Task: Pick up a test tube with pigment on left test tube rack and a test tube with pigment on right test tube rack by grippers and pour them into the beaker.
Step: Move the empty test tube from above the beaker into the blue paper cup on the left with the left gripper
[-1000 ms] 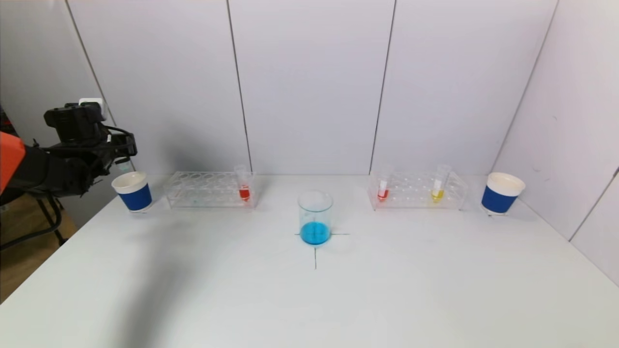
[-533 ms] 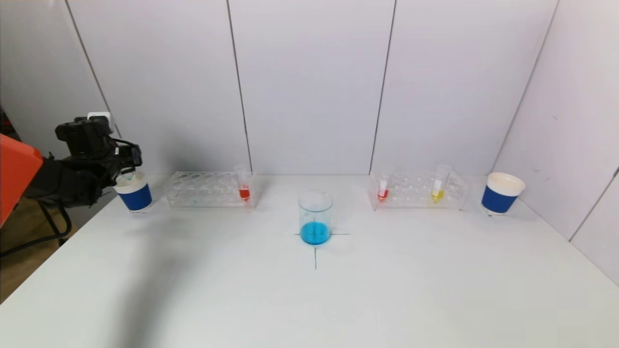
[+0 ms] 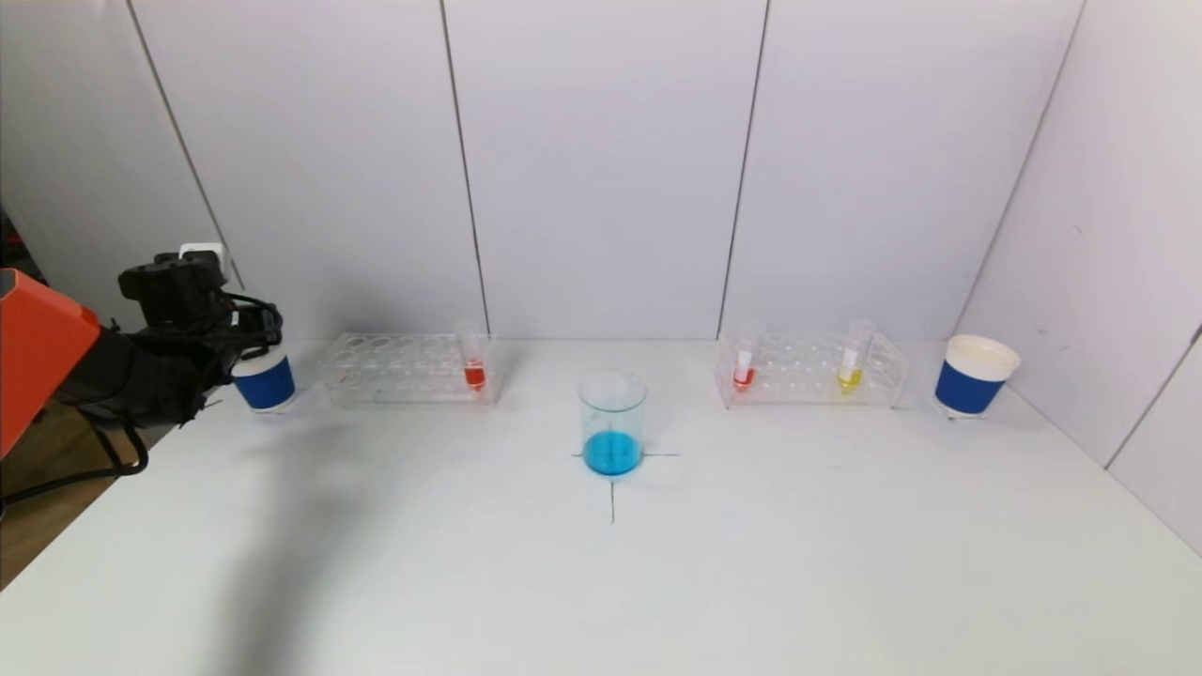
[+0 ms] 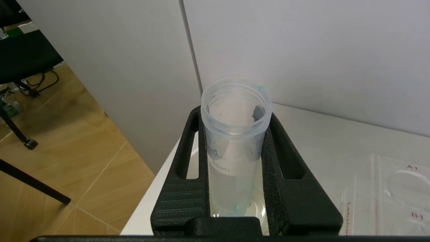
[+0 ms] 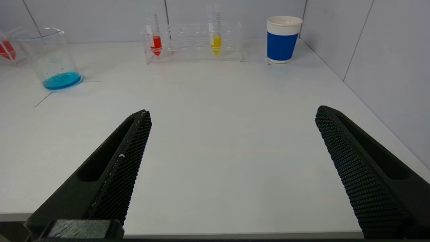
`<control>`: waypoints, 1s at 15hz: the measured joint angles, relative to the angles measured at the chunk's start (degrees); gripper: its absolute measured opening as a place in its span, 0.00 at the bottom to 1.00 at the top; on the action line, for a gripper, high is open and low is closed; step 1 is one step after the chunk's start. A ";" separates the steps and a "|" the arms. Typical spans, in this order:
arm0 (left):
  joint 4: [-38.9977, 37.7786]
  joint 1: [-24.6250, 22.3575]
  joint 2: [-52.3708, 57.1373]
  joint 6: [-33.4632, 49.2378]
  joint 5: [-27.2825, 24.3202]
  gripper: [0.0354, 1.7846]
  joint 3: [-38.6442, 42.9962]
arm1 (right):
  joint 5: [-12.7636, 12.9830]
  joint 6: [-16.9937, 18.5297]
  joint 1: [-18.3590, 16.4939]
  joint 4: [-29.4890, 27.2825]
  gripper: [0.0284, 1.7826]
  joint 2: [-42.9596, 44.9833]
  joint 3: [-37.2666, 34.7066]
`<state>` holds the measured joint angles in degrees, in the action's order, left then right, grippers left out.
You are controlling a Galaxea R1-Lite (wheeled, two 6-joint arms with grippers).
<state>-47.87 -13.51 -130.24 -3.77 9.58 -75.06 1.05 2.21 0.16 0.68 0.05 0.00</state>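
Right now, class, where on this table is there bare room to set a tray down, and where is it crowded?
Free: the near table in front of the beaker, and the gaps between it and each rack. Crowded: the back row, with left rack, right rack, both cups, and the left gripper holding an emptied tube.

Clear plastic test tube [image 4: 235, 141]; matt black textured gripper fingers [image 5: 124, 168]; smooth white table [image 3: 601, 563]; glossy glass beaker [image 3: 612, 422].

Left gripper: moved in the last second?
Yes. The left gripper, shut on an emptied tube, has dropped down onto the left paper cup.
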 joint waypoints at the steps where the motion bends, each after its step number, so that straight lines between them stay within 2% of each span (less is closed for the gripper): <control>1: -1.00 0.00 -0.05 0.00 0.00 0.24 0.65 | 0.00 -0.01 0.02 -0.02 1.00 0.00 0.00; 15: -1.71 0.00 0.45 0.00 -0.09 0.24 2.46 | -0.01 -0.01 0.02 0.00 1.00 0.00 0.00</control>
<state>-49.58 -13.51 -129.79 -3.77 9.50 -72.59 1.04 2.19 0.18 0.68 0.05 0.00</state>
